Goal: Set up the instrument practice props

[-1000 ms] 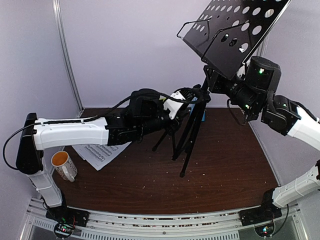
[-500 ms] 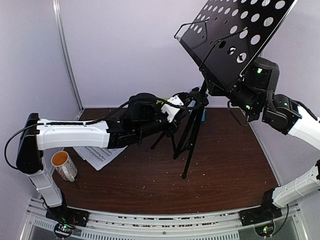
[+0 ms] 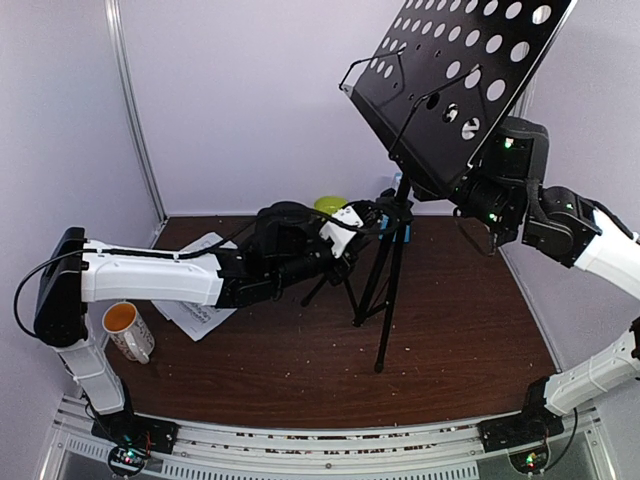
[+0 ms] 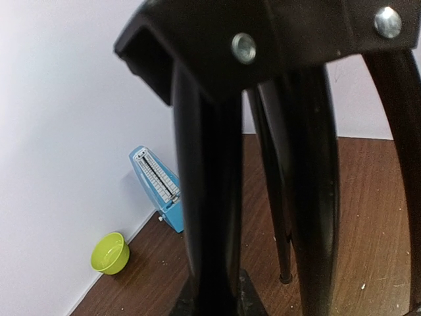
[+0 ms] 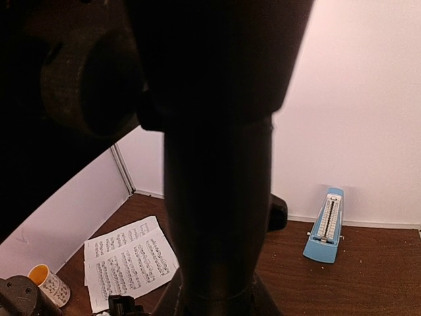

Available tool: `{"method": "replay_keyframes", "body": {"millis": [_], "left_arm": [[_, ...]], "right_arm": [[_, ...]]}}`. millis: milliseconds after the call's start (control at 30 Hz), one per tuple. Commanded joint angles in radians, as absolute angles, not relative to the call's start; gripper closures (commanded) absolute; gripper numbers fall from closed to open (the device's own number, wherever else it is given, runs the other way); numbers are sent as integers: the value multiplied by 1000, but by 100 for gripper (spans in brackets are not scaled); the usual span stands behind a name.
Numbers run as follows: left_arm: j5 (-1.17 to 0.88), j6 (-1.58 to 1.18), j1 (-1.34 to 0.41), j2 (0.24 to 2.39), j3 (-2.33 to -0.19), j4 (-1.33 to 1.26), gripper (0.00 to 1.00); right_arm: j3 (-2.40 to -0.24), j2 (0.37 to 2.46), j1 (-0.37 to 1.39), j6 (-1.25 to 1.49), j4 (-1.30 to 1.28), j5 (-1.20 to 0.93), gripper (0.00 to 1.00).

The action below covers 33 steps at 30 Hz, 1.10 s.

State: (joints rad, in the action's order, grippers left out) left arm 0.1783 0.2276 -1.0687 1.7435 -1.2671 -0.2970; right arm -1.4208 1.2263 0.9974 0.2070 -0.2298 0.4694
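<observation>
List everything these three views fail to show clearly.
- Left gripper: top view, fingertips lost among the music stand legs; its wrist view shows mostly legs.
- Right gripper: top view, behind the stand's desk; its wrist view is blocked by the dark post.
- Sheet music: notes too small; left arm covers part in top view.
- Metronome: setting too small in both wrist views.
- Desk: far corner cut off by top view's upper edge.
</observation>
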Motion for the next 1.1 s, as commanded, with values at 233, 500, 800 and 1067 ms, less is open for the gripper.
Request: {"method": "replay_keyframes", "body": {"millis": [233,500,800,1067], "left_arm": [[178,343,-1035,1836,-1150,-96,100],[176,374,-1009,1859,-1138,-92,100],[161,408,-994,1894,-1099,-89,100],[179,362,-986,1911,-1110,-98,100]], "right_arm": [[-1631,1161,969,169,182,552,100],[-1634,1166,958,185,178,541,100],[-1650,1166,951,198,170,528,100],[-1626,1174,948,204,174,488,100]]}}
